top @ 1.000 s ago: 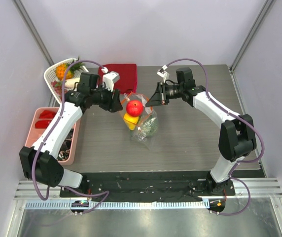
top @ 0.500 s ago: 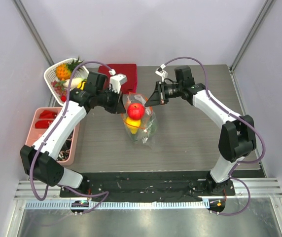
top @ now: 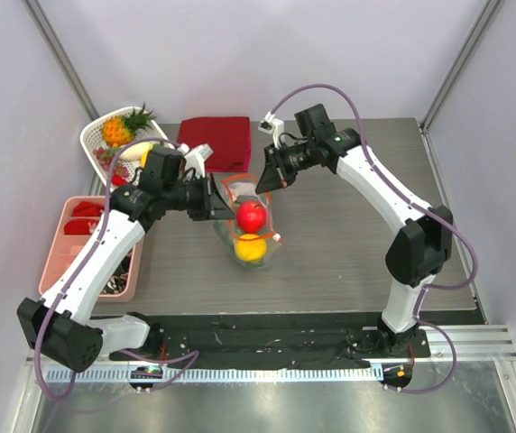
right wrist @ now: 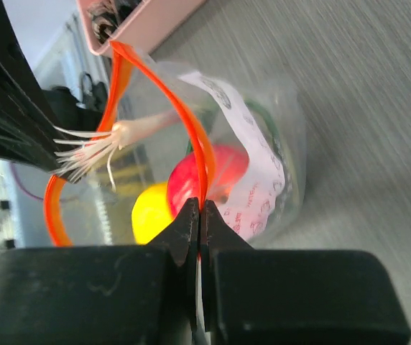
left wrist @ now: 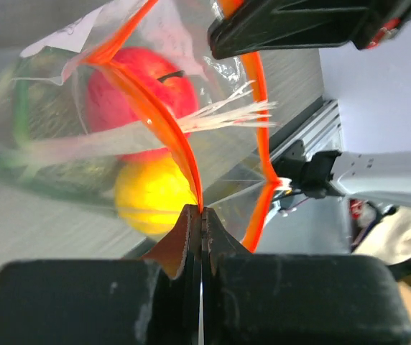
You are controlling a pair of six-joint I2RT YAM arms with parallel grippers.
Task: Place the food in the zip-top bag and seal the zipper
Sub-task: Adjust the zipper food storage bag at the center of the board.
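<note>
The clear zip-top bag (top: 251,236) hangs between both grippers above the table's middle, its mouth held open. Inside I see the red apple (top: 251,216), the yellow-orange citrus (top: 250,247), dark green produce (left wrist: 40,169) and the white roots of the green onion (left wrist: 223,115). My left gripper (top: 215,198) is shut on the left side of the orange-red zipper (left wrist: 169,136). My right gripper (top: 268,179) is shut on the zipper's other side (right wrist: 195,144). The apple (right wrist: 216,180) and citrus (right wrist: 151,212) also show in the right wrist view.
A folded dark red cloth (top: 216,141) lies at the back. A white basket (top: 96,137) with a pineapple and other toy food stands at the back left. A pink tray (top: 67,236) sits at the left edge.
Both grippers have moved up with the bag. The bag now hangs more upright with its mouth spread, and the apple and citrus have sunk lower inside.
</note>
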